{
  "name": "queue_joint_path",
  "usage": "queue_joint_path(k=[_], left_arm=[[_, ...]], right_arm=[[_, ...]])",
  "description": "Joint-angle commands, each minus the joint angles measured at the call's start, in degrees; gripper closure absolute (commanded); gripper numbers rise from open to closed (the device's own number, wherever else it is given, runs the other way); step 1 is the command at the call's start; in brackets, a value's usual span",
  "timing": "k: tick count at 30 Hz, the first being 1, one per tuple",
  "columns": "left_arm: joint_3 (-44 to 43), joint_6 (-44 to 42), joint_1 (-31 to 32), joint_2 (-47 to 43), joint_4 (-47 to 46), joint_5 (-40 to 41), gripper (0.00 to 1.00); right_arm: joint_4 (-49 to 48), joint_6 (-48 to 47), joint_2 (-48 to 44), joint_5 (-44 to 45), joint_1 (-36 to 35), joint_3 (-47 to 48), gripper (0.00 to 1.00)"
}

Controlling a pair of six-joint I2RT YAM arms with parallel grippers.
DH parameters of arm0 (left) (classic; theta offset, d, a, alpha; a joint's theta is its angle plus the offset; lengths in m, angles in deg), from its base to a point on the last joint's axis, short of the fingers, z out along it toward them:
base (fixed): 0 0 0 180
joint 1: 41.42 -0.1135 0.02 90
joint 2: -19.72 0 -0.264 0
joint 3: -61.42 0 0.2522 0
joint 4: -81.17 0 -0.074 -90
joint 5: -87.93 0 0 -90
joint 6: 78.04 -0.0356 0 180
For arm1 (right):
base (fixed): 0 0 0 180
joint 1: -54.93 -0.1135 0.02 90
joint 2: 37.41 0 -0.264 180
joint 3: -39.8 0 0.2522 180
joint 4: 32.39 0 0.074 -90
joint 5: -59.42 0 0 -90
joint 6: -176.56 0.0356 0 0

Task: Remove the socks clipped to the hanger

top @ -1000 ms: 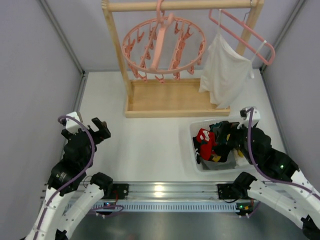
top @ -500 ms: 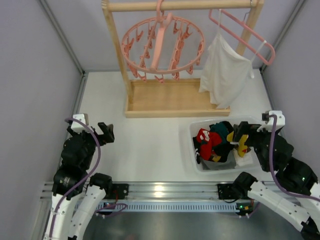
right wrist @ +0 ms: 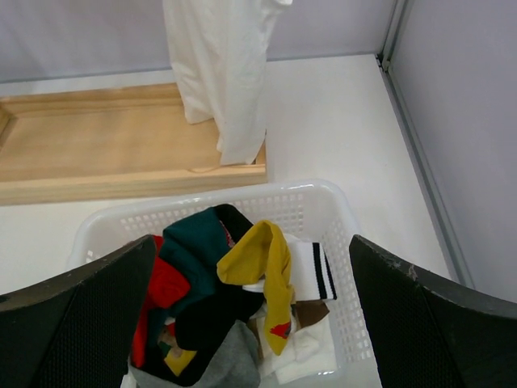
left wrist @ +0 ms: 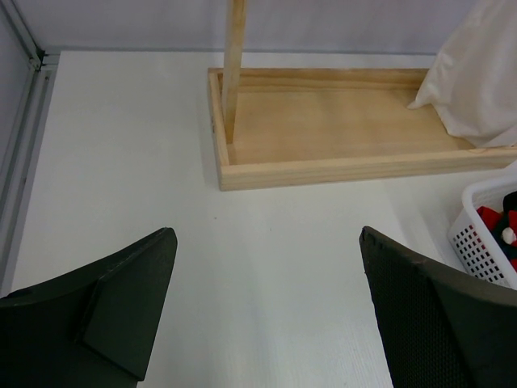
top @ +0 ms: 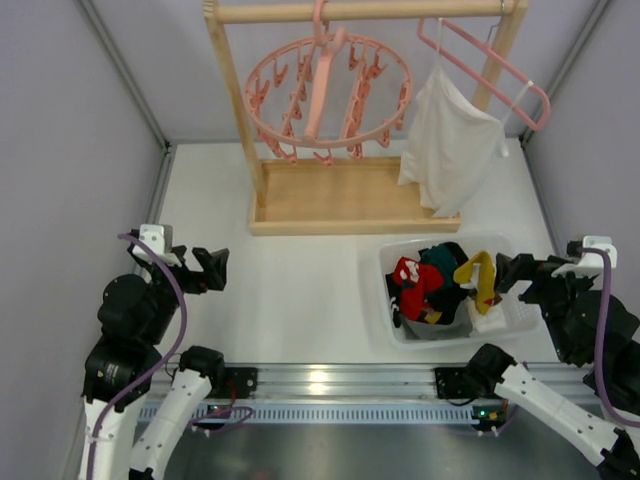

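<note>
The round pink hanger (top: 328, 95) hangs from the wooden rod at the back, and its clips hold nothing that I can see. The socks (top: 435, 285), red, dark teal and mustard yellow among others, lie piled in a white basket (top: 385, 262). In the right wrist view the yellow sock (right wrist: 266, 259) drapes over the pile inside the basket (right wrist: 315, 198). My right gripper (top: 510, 272) (right wrist: 252, 242) is open just right of the basket, with nothing held. My left gripper (top: 212, 268) (left wrist: 266, 238) is open over bare table at the left.
A wooden rack with a base tray (top: 350, 195) (left wrist: 323, 129) stands at the back. A white cloth (top: 450, 140) (right wrist: 218, 73) hangs from a plain pink hanger (top: 490, 65) at the rack's right end. Grey walls close both sides.
My right gripper has drawn back to the right, off the basket, and the yellow sock now shows on top of the pile. The left arm has risen a little.
</note>
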Motion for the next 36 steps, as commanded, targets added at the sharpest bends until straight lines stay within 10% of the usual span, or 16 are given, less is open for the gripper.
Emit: queue_joint_path(k=[1, 36], left_arm=[[-2.0, -1.7, -0.3, -0.2, 2.2, -0.9, 0.02], [-2.7, -0.6, -0.3, -1.7, 2.0, -1.4, 0.02]], right_arm=[[2.7, -1.3, -0.9, 0.7, 0.7, 1.8, 0.01], [2.0, -1.0, 1.5, 0.2, 0.6, 1.0, 0.00]])
